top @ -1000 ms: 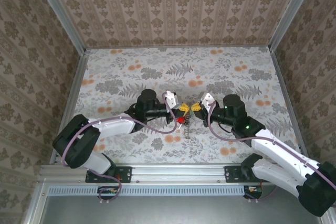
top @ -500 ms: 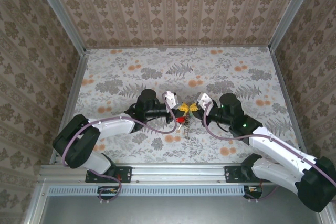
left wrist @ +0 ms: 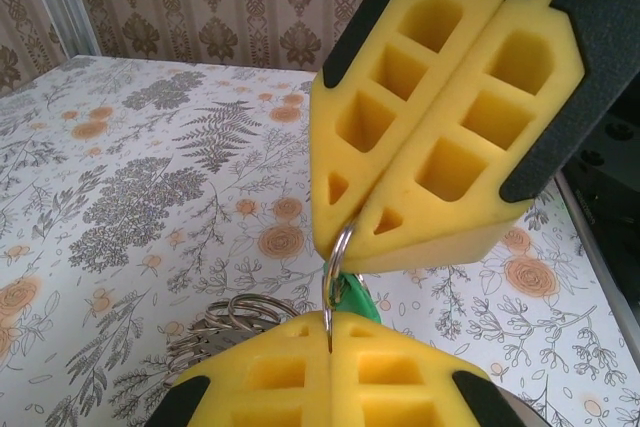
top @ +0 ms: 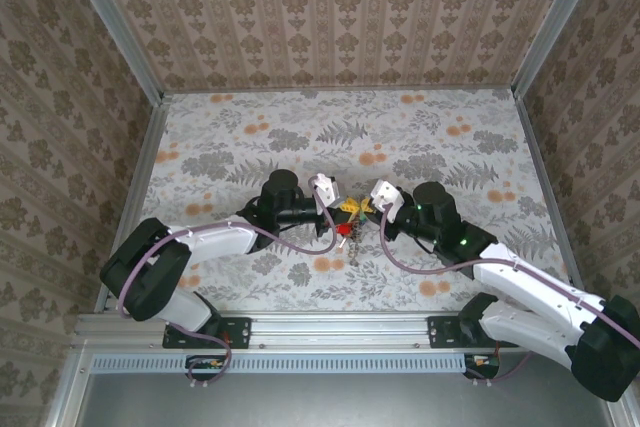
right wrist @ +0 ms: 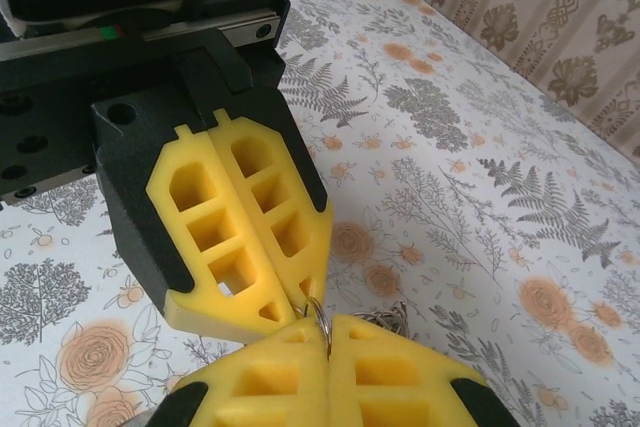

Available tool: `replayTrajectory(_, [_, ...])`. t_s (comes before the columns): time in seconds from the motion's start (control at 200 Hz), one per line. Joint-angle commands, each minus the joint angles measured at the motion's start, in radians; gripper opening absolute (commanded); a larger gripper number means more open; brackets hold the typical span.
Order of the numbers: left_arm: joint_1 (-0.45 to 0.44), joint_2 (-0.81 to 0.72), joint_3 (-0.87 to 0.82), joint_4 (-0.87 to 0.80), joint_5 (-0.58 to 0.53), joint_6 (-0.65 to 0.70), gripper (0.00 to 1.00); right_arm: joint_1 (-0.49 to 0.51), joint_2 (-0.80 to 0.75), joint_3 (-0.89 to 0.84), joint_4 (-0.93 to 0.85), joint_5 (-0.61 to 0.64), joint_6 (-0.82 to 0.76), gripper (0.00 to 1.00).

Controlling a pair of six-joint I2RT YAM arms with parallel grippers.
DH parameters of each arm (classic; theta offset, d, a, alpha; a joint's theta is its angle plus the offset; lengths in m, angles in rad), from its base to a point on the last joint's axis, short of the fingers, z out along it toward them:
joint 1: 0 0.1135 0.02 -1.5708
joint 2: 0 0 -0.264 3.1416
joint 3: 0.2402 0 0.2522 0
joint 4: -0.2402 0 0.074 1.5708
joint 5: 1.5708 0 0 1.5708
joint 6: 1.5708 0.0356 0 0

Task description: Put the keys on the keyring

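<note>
Both arms tip to tip mid-table, left gripper (left wrist: pixel 328 333) and right gripper (right wrist: pixel 325 333) each pressed shut on the same thin keyring (left wrist: pixel 329 277), green key (left wrist: pixel 353 297) dangling beneath: uneven pull could twist the wire out of the foam and drop everything.

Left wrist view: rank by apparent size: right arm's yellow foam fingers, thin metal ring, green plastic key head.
1. Right arm's yellow foam fingers, largest by far, though near the camera.
2. Thin metal ring.
3. Green plastic key head; mostly hidden behind the fingers, so ring versus key is unsure.
</note>
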Motion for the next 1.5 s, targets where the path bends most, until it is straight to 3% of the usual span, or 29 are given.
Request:
replayTrajectory(0.0, [-0.01, -0.009, 0.021, 0.084, 0.095, -0.008, 0.0, -0.006, -0.016, -0.023, 0.017, 0.108, -0.031, 0.0])
replayTrajectory(0.43, [-0.008, -0.006, 0.016, 0.091, 0.09, -0.012, 0.0, -0.007, -0.029, -0.037, 0.015, 0.149, 0.061, 0.0])
replayTrajectory(0.715, [-0.01, 0.001, 0.015, 0.094, 0.075, -0.008, 0.0, -0.008, -0.021, -0.021, -0.031, 0.138, 0.126, 0.2])
replayTrajectory(1.015, [-0.01, 0.005, 0.017, 0.092, 0.071, -0.003, 0.0, -0.009, -0.058, -0.017, -0.083, 0.166, 0.076, 0.22])
replayTrajectory(1.245, [-0.01, 0.002, 0.017, 0.088, 0.068, 0.001, 0.0, -0.009, -0.104, -0.011, -0.136, 0.173, 0.025, 0.3])
replayTrajectory(1.495, [-0.007, -0.001, 0.029, 0.057, 0.078, 0.016, 0.0, -0.009, -0.13, 0.021, -0.141, 0.033, -0.115, 0.35])
